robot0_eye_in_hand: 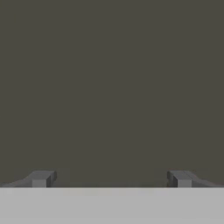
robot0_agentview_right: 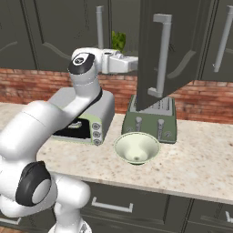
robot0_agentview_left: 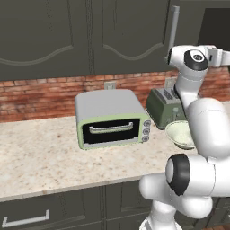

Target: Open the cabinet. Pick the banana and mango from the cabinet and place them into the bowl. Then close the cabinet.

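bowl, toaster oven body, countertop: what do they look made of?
Rendered, so by look only.
Bowl: glazed ceramic or plastic; smooth, plain pale cream-green.
Toaster oven: painted metal, probably; grey top, pale green front, dark glass-like door.
Countertop: polished stone, granite-like; beige with fine speckles.

The open cabinet [robot0_agentview_right: 175, 50] door hides the claw, perhaps the fruit too.

glossy white rounded arm [robot0_agentview_right: 41, 123] segments, dark grey-black joint rings with small white marks, boxy white hand, two small dark grey fingertips [robot0_eye_in_hand: 41, 178].
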